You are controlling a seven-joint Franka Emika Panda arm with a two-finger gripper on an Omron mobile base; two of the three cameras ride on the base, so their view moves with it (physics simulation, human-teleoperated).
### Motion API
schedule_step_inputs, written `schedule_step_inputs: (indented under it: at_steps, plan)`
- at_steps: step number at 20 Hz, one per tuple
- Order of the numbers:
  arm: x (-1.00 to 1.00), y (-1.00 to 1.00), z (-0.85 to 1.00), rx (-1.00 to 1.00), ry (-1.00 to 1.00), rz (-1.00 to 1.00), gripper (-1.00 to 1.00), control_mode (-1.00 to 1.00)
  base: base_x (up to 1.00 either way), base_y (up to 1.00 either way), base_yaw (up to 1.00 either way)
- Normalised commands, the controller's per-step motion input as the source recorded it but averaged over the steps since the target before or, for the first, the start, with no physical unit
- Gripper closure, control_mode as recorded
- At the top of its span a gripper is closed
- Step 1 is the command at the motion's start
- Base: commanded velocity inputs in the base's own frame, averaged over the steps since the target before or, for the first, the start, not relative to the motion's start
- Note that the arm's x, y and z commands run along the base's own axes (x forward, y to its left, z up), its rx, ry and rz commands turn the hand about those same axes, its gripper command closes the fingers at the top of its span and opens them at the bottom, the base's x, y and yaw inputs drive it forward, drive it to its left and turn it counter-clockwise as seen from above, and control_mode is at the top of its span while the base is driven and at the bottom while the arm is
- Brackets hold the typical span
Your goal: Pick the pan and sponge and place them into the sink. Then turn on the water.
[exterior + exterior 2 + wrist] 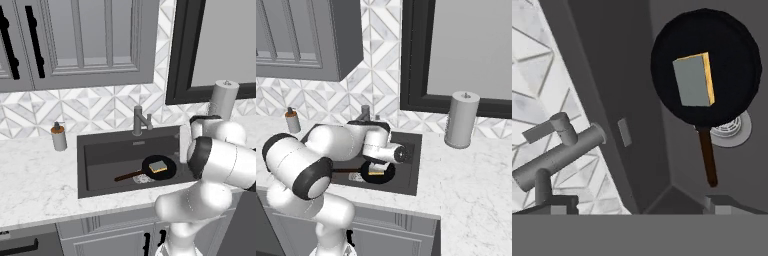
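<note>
Inside the sink [95,165] the sponge [158,166] lay on the pan [167,172]; the empty, wide-spread pincer [639,202] presumably needed the faucet [559,152] next.

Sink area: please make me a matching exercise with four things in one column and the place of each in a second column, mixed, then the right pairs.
Things:
1. sponge
2. pan
3. soap bottle
4. paper towel roll

Places:
A. on the counter left of the sink
B. lying in the pan
C. on the counter right of the sink
D. on the sink floor, partly over the drain

Pairs: 1-B, 2-D, 3-A, 4-C
</note>
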Motion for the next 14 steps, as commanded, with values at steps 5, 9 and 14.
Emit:
schedule_step_inputs:
  at_steps: [5,9,14]
  plan:
    - [-0.04,-0.23,0.63,0.09,0.13,0.00,-1.00,-1.00,0.00,0.00,0.00]
    - [-0.02,-0.04,0.17,0.12,0.01,-0.05,-1.00,-1.00,0.00,0.00,0.00]
    - [0.00,0.00,0.14,0.15,0.00,-0.11,-1.00,-1.00,0.00,0.00,0.00]
